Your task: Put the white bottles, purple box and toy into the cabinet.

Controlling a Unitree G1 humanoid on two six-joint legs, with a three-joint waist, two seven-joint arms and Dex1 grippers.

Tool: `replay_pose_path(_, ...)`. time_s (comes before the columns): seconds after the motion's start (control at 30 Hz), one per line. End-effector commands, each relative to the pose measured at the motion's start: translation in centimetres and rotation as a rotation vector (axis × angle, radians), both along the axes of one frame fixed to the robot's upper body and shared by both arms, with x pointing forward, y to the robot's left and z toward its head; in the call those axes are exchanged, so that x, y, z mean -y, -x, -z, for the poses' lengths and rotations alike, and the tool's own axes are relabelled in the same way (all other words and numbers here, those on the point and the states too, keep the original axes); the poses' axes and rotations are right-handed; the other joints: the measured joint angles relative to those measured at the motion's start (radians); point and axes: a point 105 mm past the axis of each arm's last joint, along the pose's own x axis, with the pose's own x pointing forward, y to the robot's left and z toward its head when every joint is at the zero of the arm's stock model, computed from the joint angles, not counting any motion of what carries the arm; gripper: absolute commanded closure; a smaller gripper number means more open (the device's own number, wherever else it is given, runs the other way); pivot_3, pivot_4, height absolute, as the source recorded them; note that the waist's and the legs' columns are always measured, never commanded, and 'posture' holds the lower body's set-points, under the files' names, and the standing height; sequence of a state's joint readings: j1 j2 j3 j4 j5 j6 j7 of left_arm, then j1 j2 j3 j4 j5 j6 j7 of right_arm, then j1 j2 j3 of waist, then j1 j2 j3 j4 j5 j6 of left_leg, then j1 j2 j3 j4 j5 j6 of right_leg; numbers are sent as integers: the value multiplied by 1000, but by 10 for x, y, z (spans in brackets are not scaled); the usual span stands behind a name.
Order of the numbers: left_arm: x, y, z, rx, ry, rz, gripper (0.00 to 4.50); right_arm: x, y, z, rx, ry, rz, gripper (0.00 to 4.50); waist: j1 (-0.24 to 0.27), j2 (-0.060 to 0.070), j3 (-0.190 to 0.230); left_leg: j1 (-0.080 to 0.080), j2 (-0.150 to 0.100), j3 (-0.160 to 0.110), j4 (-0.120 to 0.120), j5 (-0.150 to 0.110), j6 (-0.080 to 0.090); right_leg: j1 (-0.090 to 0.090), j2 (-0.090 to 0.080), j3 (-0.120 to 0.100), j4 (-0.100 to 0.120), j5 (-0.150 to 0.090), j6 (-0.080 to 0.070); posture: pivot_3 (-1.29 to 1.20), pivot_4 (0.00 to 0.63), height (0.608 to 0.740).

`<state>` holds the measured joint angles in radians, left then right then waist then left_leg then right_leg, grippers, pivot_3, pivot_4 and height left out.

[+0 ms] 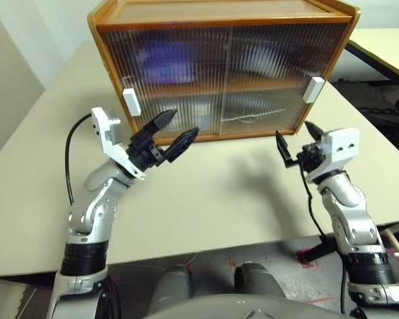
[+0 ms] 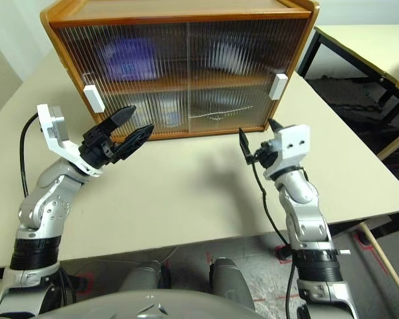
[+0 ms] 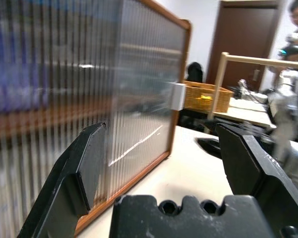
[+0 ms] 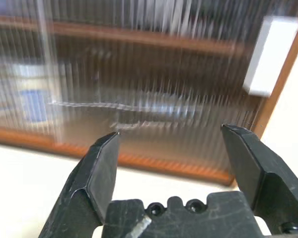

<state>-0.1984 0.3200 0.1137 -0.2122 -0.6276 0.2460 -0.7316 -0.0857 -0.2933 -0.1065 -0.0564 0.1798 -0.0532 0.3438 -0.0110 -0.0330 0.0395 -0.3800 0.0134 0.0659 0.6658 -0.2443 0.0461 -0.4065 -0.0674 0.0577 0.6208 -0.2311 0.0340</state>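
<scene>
Both my grippers, left (image 1: 175, 131) and right (image 1: 294, 141), hang spread and empty before the shut cabinet (image 1: 223, 70); its right handle (image 1: 313, 89) sits nearest my right.

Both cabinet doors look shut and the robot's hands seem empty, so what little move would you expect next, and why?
Probably just drawing both arms back to rest. The cabinet has both ribbed doors closed, with a purple shape blurred behind them on the upper shelf. The left hand and the right hand are open, hold nothing and hover in front of the doors.
</scene>
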Motion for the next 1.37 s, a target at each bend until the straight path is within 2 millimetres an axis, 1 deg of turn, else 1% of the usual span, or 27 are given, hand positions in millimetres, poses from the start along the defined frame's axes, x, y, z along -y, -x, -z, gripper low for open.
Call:
replay_pose_path(0.03,-15,-4,16,-29,15,-133,0,6,11,-3,45,-39,-28,19,2,0,0,1,0,0,0,0,0,0,0,0,0,0,0,70,0,740)
replay_pose_path(0.1,-25,-4,28,-46,31,-235,0,9,17,2,45,-56,-24,19,1,0,0,3,0,0,0,-3,-5,2,0,0,0,-1,-1,72,0,740)
replay_pose_path(0.2,-44,-3,45,-43,14,-422,0,10,23,8,39,-74,-22,19,2,-1,0,5,1,1,0,-3,-6,3,0,1,1,-1,-3,67,0,740)
replay_pose_path(0.27,-71,0,64,-59,-54,-624,0,9,26,14,27,-75,-18,19,2,-1,0,6,1,1,0,-3,-6,4,0,1,1,-1,-3,65,0,740)
replay_pose_path(0.37,-100,11,86,-107,-90,-828,0,12,26,21,18,-78,-7,19,2,-2,-1,7,1,1,-1,-3,-6,4,0,1,1,-1,-3,68,0,740)
replay_pose_path(0.43,-110,20,97,-133,-105,-904,0,14,26,24,15,-79,-3,19,4,-2,-1,7,1,1,-1,-3,-6,5,-1,1,0,-1,-3,67,0,740)
replay_pose_path(0.5,-118,28,103,-141,-129,-947,0,19,25,27,14,-83,2,19,5,-4,-1,7,1,2,-1,-4,-6,5,-2,0,0,-2,-4,61,0,740)
replay_pose_path(0.53,-121,32,105,-141,-144,-962,0,22,25,28,13,-85,5,19,7,-5,-1,6,1,2,-1,-4,-6,4,-3,0,-1,-4,-8,61,0,740)
replay_pose_path(0.57,-123,35,105,-137,-150,-971,0,26,26,29,13,-89,9,19,8,-5,-1,6,1,2,-1,-4,-6,4,-3,-1,-1,-8,-15,61,0,740)
replay_pose_path(0.73,-122,44,105,-130,-140,-982,0,33,35,36,5,-105,18,19,15,-5,-1,6,1,3,-1,-4,-7,5,-4,-1,-1,-9,-15,56,0,740)
replay_pose_path(0.93,-115,45,102,-106,-125,-969,0,38,46,47,-20,-121,53,19,16,-5,-1,6,2,3,-2,-4,-7,4,-3,-1,-1,-10,-16,58,0,740)
replay_pose_path(1.17,-113,45,99,-90,-136,-960,0,43,48,53,-34,-124,77,19,15,-5,-1,7,2,3,-2,-4,-7,4,-3,-1,-1,-10,-16,60,0,740)
replay_pose_path(1.27,-114,48,99,-89,-142,-967,0,42,49,55,-38,-124,75,19,15,-5,-1,6,2,3,-2,-4,-7,3,-3,-1,-1,-10,-16,65,0,740)
replay_pose_path(1.37,-114,48,100,-91,-143,-965,0,40,46,53,-30,-124,71,19,16,-5,-1,6,2,4,-3,-4,-7,3,-3,-1,-1,-10,-16,63,0,740)
